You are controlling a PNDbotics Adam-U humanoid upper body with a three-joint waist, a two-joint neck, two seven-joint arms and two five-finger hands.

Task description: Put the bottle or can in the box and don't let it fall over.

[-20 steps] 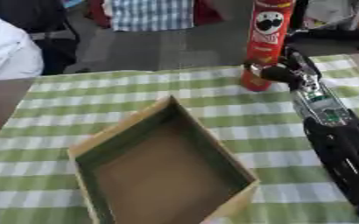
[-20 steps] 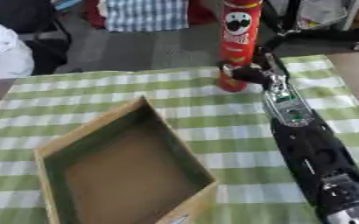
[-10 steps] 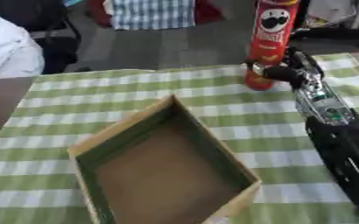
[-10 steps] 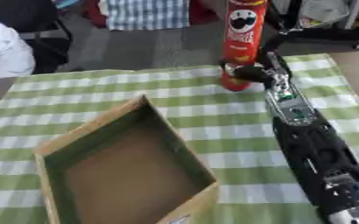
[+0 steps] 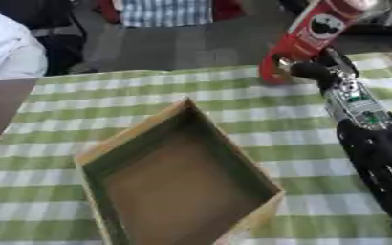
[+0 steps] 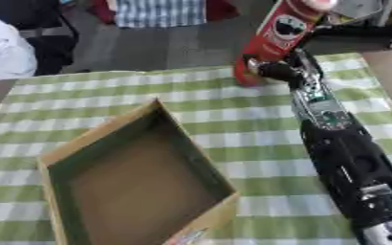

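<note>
Gripping the lower part of the red crisp can point(image 5: 310, 39), the right hand point(image 6: 276, 71) has its fingers curled round the tube near the far right of the worktop point(image 5: 149, 98), and the can leans over, top tipped to the right and toward the camera, its base at or just above the green-and-white checked cloth point(image 5: 65, 143), though contact there is hard to make out. The black right arm point(image 6: 346, 158) runs down the right side from that grip, while the open cardboard box point(image 5: 179, 184) sits well apart to the left, nearer the camera, empty and turned corner-on.
</note>
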